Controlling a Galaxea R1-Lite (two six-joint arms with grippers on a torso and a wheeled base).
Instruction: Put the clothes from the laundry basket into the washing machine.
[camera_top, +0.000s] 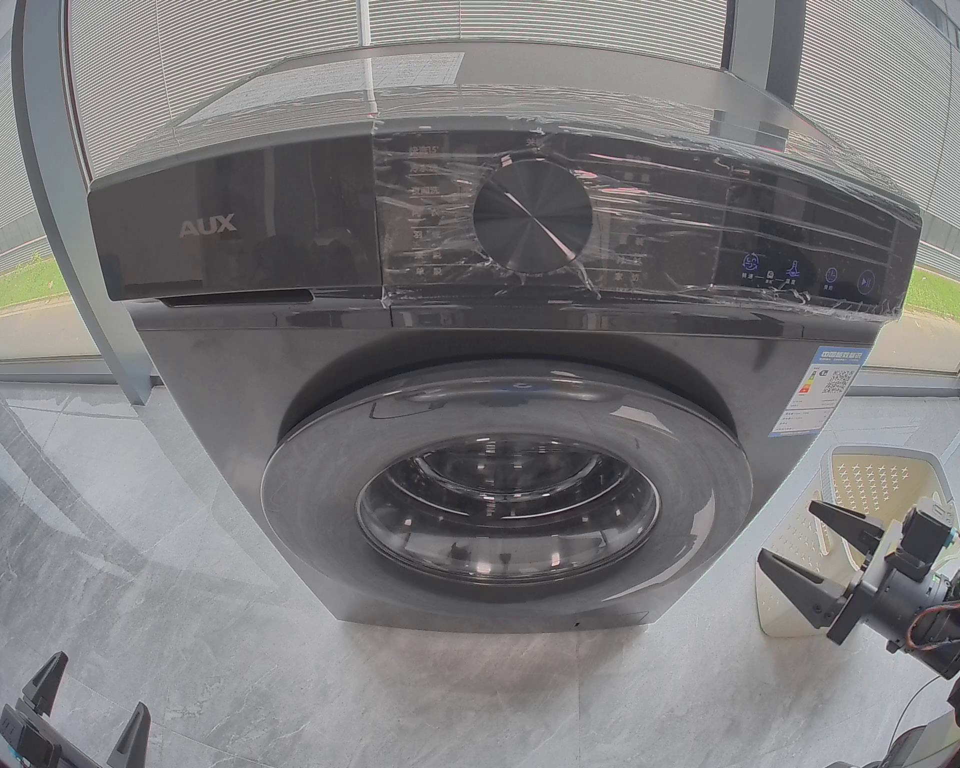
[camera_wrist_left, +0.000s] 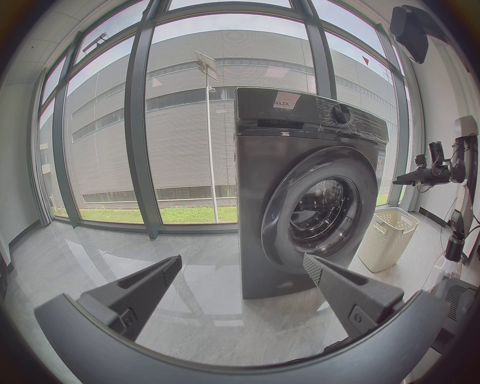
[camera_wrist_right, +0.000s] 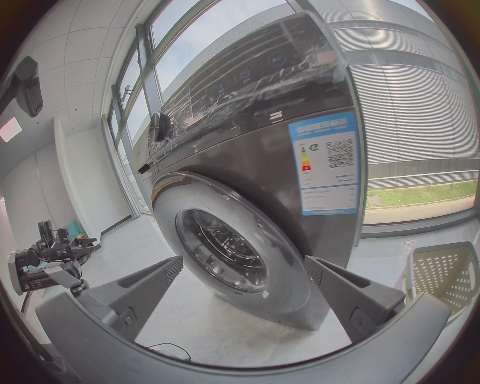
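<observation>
The grey washing machine (camera_top: 500, 330) stands in front of me with its round glass door (camera_top: 507, 492) closed; the drum behind the glass looks bare. The cream laundry basket (camera_top: 880, 500) stands on the floor at the machine's right side, also visible as a basket (camera_wrist_left: 387, 237) and a basket (camera_wrist_right: 445, 275) in the wrist views; its contents are hidden. My right gripper (camera_top: 815, 555) hangs open just in front of the basket, level with the door's lower right. My left gripper (camera_top: 85, 700) is open and low at the near left, well short of the machine.
Glossy grey floor tiles (camera_top: 150, 560) spread around the machine. Tall window frames (camera_wrist_left: 137, 135) rise behind and to the left of it. A label (camera_top: 825, 390) sits on the machine's front right corner. A control dial (camera_top: 532, 215) is centred on the wrapped panel.
</observation>
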